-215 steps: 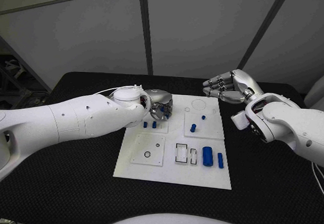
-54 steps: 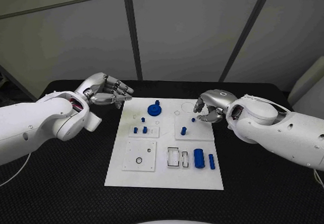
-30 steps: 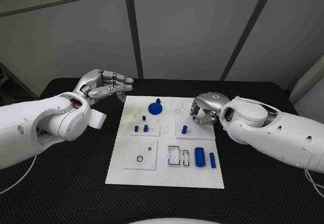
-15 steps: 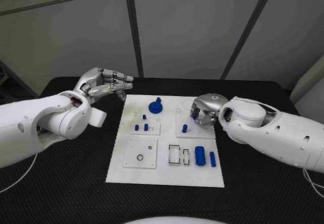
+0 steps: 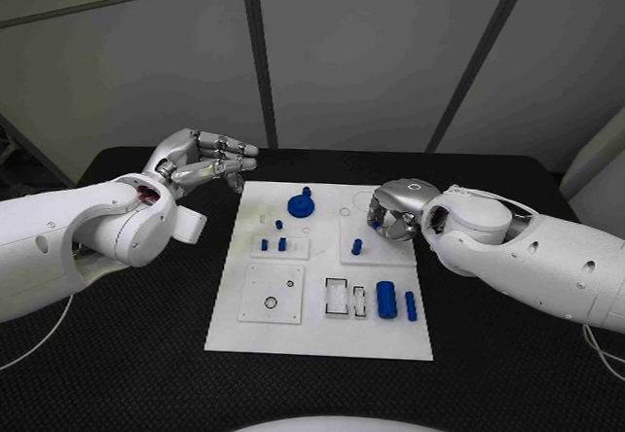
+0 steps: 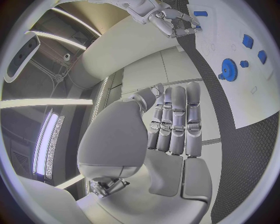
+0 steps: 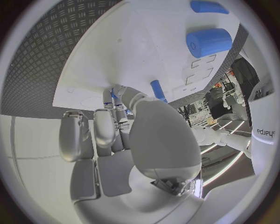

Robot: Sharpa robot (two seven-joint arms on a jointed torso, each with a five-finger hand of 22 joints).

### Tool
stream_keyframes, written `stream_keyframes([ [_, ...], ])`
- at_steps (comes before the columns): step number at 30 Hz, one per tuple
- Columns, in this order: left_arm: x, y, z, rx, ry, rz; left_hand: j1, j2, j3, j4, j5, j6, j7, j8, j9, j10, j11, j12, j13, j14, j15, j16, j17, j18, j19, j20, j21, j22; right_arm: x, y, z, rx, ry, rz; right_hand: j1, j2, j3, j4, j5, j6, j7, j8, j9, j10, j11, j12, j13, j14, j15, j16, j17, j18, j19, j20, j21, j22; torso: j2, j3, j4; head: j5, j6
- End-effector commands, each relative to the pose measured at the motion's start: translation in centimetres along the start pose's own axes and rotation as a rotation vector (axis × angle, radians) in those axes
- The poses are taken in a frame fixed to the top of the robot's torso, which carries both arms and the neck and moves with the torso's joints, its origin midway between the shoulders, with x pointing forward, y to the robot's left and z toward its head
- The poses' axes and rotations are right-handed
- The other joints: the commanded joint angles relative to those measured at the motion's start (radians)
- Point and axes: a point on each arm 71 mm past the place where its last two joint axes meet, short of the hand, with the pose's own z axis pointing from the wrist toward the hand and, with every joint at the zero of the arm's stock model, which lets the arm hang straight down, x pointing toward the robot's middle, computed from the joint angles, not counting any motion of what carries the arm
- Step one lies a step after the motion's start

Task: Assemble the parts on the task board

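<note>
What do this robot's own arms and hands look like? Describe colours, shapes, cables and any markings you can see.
Both arms are bulky, rounded, glossy white shells. The left arm and right arm each end in a silver metal hand: left hand, right hand, with segmented fingers. A thin white cable loops over the right wrist. The right wrist view shows dark lettering on a white shell.

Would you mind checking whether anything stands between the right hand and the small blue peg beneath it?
Nothing visible does. The right hand already has its fingertips around the peg, with no space between them; the gear sits well aside.
</note>
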Motion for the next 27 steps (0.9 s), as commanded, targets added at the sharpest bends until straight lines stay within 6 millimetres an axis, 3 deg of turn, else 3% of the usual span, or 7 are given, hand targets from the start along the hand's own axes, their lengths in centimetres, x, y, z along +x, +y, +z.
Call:
stream_keyframes([
  [1,0.0,-0.1,0.1,0.012,-0.003,-0.004,-0.003,0.008,-0.004,0.0,0.003,0.0,0.003,0.003,-0.001,-0.005,0.0,0.007,0.001,0.003,-0.003,-0.005,-0.001,-0.017,-0.002,-0.003,-0.005,-0.001,-0.1,0.1,-0.1,0.005,-0.046,0.002,0.007,0.025,0.014,-0.003,-0.004,0.009,-0.001,0.005,0.008,0.013,-0.002,0.005,0.006,0.035,-0.01,0.008,0.004,-0.015,0.015,-0.002,0.012,0.083,0.0,0.0005,0.0001,-0.001,0.0],
  [10,-0.2,-0.1,0.1,0.01,-0.007,-0.002,-0.002,0.011,-0.005,-0.001,0.003,-0.002,0.004,0.004,-0.001,-0.01,0.001,0.008,0.002,0.003,-0.002,-0.006,-0.002,-0.017,-0.002,-0.002,-0.006,-0.002,-0.8,0.2,-0.4,0.002,-0.128,0.017,0.013,0.035,0.031,-0.013,-0.003,0.014,-0.003,0.007,0.015,0.022,-0.004,0.006,0.013,0.035,-0.012,0.013,0.006,-0.018,0.025,-0.005,0.025,0.1,-0.001,0.0009,-0.0009,0.0,0.001],
  [22,-0.5,0.0,0.1,0.007,-0.012,0.0,-0.002,0.012,-0.007,-0.003,0.003,-0.004,0.006,0.004,-0.002,-0.021,0.004,0.01,0.003,0.004,0.0,-0.008,-0.004,-0.018,-0.001,-0.001,-0.008,-0.003,-1.7,0.3,-2.2,-0.016,-0.221,0.04,0.004,0.023,0.03,-0.016,-0.009,0.013,-0.002,0.006,0.019,0.019,-0.003,0.002,0.015,0.034,-0.011,0.016,0.006,-0.019,0.025,-0.005,0.027,0.103,0.0,0.0004,-0.0007,0.002,0.003],
  [27,-0.5,0.1,0.1,0.006,-0.012,0.001,-0.003,0.013,-0.007,-0.003,0.003,-0.005,0.007,0.004,-0.002,-0.024,0.005,0.011,0.003,0.003,0.0,-0.008,-0.004,-0.018,-0.001,-0.001,-0.009,-0.003,-2.3,1.4,-3.3,-0.052,-0.26,0.062,0.002,0.022,0.029,-0.016,-0.01,0.013,-0.002,0.006,0.02,0.019,-0.003,0.001,0.015,0.034,-0.011,0.018,0.009,-0.019,0.026,-0.005,0.029,0.104,-0.001,0.0004,-0.0009,0.006,0.003],
])
